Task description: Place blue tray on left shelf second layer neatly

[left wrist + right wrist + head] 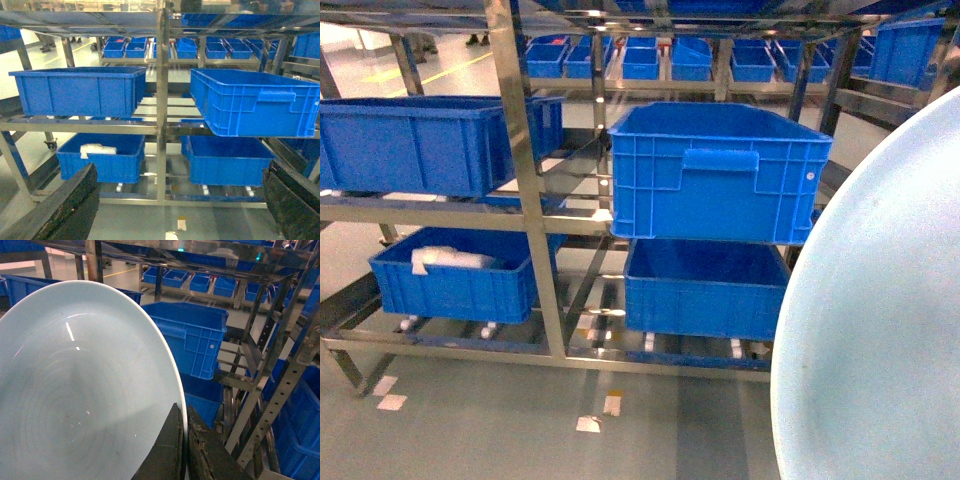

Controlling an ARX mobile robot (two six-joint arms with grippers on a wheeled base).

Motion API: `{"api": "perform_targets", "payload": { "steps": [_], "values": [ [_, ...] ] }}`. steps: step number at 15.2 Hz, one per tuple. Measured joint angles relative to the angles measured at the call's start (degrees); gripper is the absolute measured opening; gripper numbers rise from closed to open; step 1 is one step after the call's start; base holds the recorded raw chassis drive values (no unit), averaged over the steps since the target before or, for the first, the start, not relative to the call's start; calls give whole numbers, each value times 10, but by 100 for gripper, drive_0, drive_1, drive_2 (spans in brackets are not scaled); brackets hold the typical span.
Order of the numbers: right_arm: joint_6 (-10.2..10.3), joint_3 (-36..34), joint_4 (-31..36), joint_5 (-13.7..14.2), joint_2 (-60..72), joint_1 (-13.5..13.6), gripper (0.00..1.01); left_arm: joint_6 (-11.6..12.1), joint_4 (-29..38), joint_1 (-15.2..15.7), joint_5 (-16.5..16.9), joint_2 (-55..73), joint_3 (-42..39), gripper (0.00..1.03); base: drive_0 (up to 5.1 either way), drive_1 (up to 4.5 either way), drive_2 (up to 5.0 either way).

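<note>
The blue tray [75, 390] stands tilted on edge, its rim pinched between the closed fingers [167, 450] of the right gripper [184, 440], short of the steel shelf [525, 190]. Beyond the fingertips, blue crates [715, 170] fill the rack's tiers. The left gripper [180, 200] hangs spread wide, holding nothing.

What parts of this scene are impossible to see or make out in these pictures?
- Blue tray: head view cuts it off at the right and bottom edges.
- White item in the lower-left crate: too small to identify.
- Lower right crate: mostly hidden behind the tray in the right wrist view.
- Far crates: contents not visible.
</note>
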Motion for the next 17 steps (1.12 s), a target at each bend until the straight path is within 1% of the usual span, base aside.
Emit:
{"api": "perform_targets", "payload": {
  "steps": [12,17],
  "values": [
    [0,0,-2,0,1,0,2,0,0,0,0,0,0,98,-177,-177,-177],
    [0,0,0,0,0,0,2,0,-1,0,0,0,0,98,-3,422,-429]
  ]
}}
